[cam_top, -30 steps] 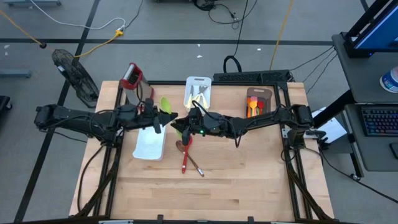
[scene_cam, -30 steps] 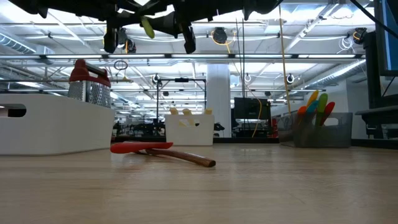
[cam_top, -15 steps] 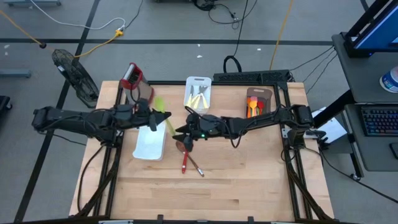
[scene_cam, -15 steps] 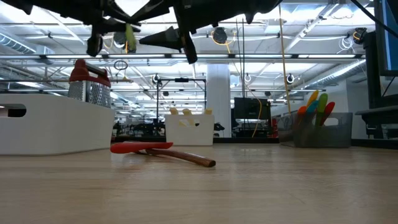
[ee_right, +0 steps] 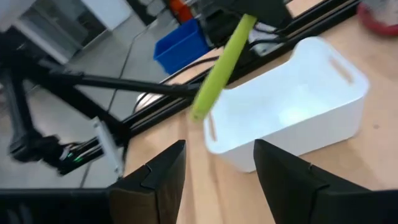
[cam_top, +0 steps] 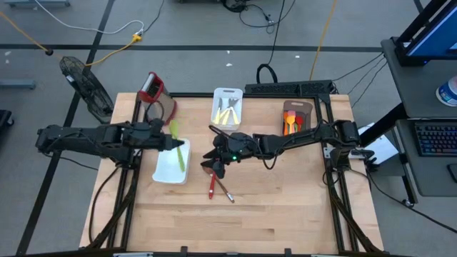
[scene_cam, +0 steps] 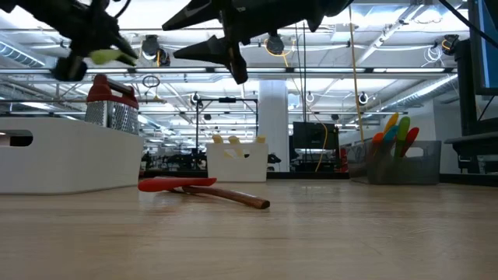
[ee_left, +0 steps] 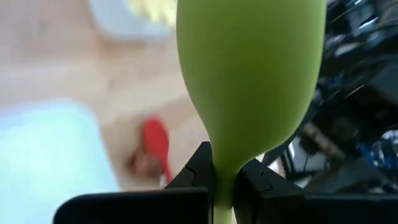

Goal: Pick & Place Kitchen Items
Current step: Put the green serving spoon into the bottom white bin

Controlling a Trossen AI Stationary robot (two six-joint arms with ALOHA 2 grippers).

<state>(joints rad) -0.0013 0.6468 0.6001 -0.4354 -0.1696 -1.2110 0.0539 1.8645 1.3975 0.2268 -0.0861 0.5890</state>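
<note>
My left gripper (cam_top: pixel 168 140) is shut on a lime-green spatula (cam_top: pixel 177 148), carried in the air over the white tray (cam_top: pixel 164 171). The wide green head (ee_left: pixel 249 74) fills the left wrist view. To its right my right gripper (cam_top: pixel 209 148) stands open with nothing between its fingers (ee_right: pixel 214 168), pointing toward the green spatula (ee_right: pixel 221 62). A red spatula (cam_top: pixel 212 187) and a wooden-handled spoon (cam_top: pixel 223 187) lie flat on the table below the right gripper. My left gripper pinches the spatula's narrow neck (ee_left: pixel 224 177), just behind the wide head, between its two fingers. The head sticks out beyond the fingertips. The spatula is lifted clear above the white tray (ee_right: pixel 298 124).
A steel grater with a red top (cam_top: pixel 151 87) stands at the far left. A small white tray (cam_top: pixel 227 107) with pale utensils sits at the far middle, a brown tray (cam_top: pixel 294 118) with orange ones at the far right. The near half of the table is bare wood.
My right gripper has opened and let go of the green spatula. My left gripper has carried it toward the table's left edge, from beside the right gripper to over the white tray, rolling so that the spatula has turned about.
</note>
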